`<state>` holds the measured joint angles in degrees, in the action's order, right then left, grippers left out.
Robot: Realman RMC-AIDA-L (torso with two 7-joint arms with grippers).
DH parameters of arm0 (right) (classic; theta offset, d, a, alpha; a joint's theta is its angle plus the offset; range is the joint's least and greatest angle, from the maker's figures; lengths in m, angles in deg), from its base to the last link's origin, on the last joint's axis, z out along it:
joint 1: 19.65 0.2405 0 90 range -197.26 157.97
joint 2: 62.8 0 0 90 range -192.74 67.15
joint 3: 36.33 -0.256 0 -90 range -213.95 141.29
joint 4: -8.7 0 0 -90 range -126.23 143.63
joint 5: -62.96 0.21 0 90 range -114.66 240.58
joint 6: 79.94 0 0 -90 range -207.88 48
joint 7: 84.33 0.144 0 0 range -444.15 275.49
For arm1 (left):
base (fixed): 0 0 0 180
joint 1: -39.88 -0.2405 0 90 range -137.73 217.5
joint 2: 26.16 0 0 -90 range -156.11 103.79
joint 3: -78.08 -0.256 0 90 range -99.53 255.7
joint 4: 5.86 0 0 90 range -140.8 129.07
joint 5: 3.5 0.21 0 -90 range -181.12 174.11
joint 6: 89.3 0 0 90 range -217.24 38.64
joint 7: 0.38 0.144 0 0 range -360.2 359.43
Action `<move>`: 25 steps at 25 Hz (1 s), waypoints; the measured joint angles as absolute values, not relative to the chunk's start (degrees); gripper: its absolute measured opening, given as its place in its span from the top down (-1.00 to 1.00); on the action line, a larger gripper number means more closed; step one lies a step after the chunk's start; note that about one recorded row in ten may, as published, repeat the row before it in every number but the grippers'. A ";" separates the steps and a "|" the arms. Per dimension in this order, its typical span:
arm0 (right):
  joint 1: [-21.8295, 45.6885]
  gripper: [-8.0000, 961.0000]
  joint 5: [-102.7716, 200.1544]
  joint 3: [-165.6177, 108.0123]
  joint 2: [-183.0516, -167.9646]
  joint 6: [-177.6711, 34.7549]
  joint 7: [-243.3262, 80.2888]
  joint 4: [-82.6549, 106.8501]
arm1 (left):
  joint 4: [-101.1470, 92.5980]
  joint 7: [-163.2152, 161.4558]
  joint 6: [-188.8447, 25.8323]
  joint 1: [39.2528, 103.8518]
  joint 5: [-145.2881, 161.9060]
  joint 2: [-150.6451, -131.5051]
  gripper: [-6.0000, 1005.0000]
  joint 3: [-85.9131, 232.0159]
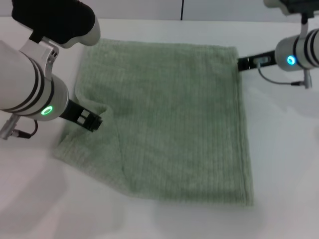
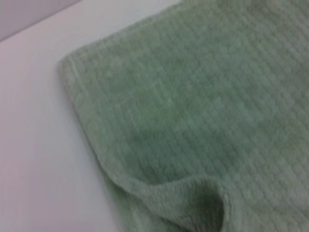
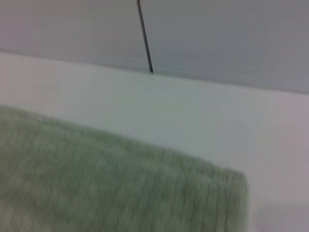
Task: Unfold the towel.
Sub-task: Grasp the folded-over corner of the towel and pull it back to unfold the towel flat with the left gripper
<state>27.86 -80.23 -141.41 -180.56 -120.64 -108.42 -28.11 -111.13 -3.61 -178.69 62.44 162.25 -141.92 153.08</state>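
Note:
The pale sage-green towel [image 1: 174, 124] lies spread on the white table, almost flat, with a crease running down its left part. My left gripper [image 1: 92, 121] is at the towel's left edge, part open near a raised pucker of cloth; that lifted fold shows in the left wrist view [image 2: 207, 193]. My right gripper [image 1: 241, 63] is at the towel's far right corner, shut at the hem; the corner shows low in the right wrist view [image 3: 120, 188].
The white table [image 1: 284, 164] extends around the towel on every side. A wall with a dark vertical seam [image 1: 182, 10] runs behind the table's far edge. A cable [image 1: 279, 79] hangs under the right wrist.

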 joint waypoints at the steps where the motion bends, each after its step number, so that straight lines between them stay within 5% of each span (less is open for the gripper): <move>1: 27.29 0.99 -80.23 -141.49 -180.57 -120.76 -108.42 -29.59 | -111.13 -3.61 -178.69 62.44 162.25 -141.92 0.10 153.08; 8: 22.20 0.98 -80.06 -141.83 -180.74 -124.11 -108.18 -48.02 | -109.67 1.17 -170.40 61.60 162.26 -141.57 0.09 153.21; 14: 16.17 0.98 -79.26 -141.27 -181.73 -123.48 -108.35 -63.97 | -110.28 11.04 -158.62 57.91 162.25 -144.04 0.08 153.48; 25: 16.11 0.98 -77.14 -141.87 -181.62 -123.29 -108.06 -65.77 | -100.30 9.03 -161.18 66.68 161.81 -144.72 0.07 147.76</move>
<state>16.11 -77.14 -141.87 -181.62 -123.29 -108.06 -65.77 -100.30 9.03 -161.18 66.68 161.81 -144.72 147.76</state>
